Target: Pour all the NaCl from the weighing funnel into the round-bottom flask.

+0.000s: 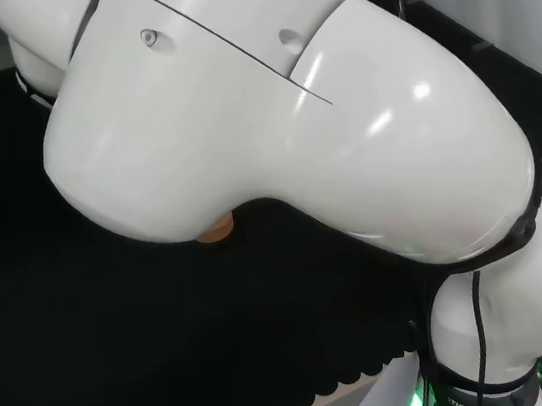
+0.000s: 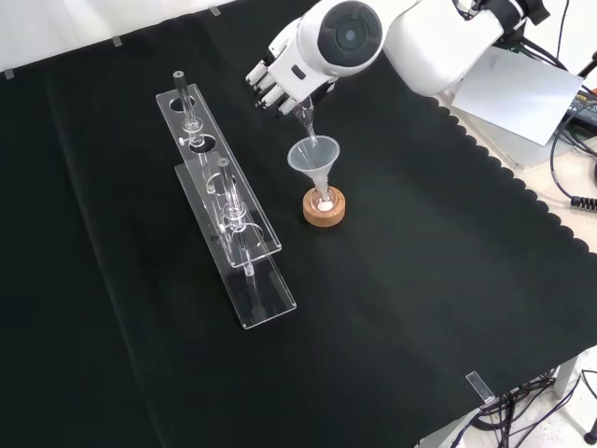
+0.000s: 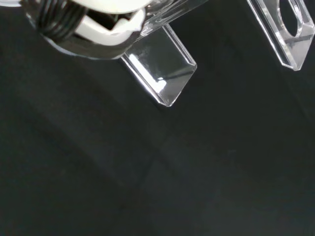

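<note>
Hard to make out in the front view: a clear weighing funnel (image 2: 304,119), pinched in the curled fingers of the hand (image 2: 280,82) and tilted spout-down over a wider clear funnel (image 2: 314,156) set in the flask (image 2: 324,198). Flask barely visible on its cork ring (image 2: 324,210), with a white speck inside. Hand partly covered by the arm's grey-capped link (image 2: 341,39). Left of the flask, clear racks (image 2: 229,201) holding tubes. In the head view, only a sliver of cork ring (image 1: 217,230) under the white link (image 1: 270,122).
</note>
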{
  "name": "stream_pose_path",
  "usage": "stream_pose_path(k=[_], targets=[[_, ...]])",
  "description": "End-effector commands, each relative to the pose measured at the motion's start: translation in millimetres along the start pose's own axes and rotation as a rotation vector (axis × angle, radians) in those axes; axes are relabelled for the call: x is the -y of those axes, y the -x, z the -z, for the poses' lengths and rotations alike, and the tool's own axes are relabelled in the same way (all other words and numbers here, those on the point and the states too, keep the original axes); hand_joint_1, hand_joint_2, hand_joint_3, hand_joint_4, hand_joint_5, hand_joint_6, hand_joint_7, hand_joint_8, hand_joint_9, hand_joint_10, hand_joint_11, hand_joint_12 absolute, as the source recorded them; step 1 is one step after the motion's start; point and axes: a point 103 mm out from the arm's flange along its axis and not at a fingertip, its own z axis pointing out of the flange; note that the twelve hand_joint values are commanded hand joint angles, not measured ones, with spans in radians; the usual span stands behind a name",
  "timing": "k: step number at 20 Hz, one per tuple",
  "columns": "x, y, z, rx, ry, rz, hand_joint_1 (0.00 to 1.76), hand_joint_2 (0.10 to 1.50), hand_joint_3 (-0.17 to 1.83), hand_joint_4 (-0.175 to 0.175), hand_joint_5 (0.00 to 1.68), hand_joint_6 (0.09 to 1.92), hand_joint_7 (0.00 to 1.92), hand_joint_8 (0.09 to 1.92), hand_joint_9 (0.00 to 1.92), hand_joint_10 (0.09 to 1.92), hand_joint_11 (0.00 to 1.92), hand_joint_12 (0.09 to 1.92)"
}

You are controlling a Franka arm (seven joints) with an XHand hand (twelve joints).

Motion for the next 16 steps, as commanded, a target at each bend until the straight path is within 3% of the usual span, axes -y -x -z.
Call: stream_pose_path(k=[1,16], targets=[[0,6,-10,-0.094,0.014,0.007,1.12,0.68,0.65,0.175,1.24,0.73,0.69,0.56,0.95,0.34,0.74,1.11],[3,23,-28,-0.342,0.064,0.026,1.12,0.68,0.65,0.175,1.24,0.73,0.69,0.56,0.96,0.34,0.74,1.12]])
